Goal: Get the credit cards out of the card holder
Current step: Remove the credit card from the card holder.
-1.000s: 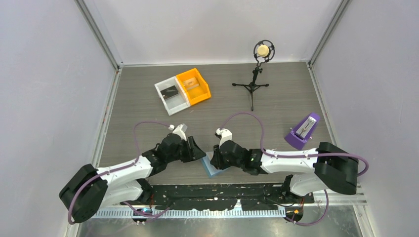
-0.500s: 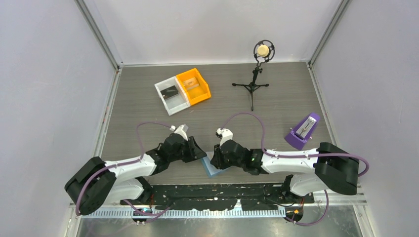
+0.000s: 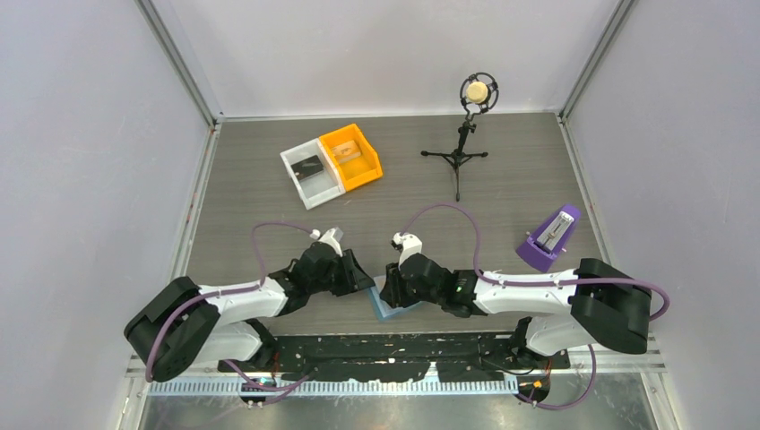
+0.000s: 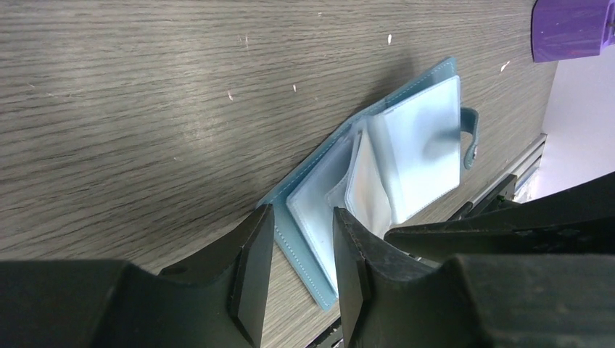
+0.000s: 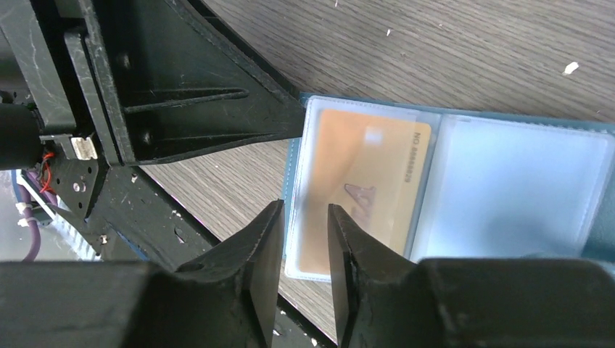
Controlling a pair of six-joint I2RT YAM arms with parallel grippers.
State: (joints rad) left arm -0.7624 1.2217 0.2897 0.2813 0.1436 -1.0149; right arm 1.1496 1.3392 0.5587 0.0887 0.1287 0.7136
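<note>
The card holder [image 3: 387, 305] lies spread open at the near edge of the tabletop [image 3: 269, 206], midway along it, between the two arms. The left gripper [image 4: 303, 212] has its jaws apart astride the corner of the blue cover, seemingly to steady it. The right gripper [image 5: 304, 209] has its jaws narrowly parted at the edge of a clear pocket [image 5: 312, 152] that holds the tan credit card [image 5: 362, 181]. Whether it pinches anything I cannot tell. A black card shows in the white bin. The step in hand appears to be drawing out the tan card. The next move calls for catching the card alone, not the pocket film, while the cover stays pinned.
</note>
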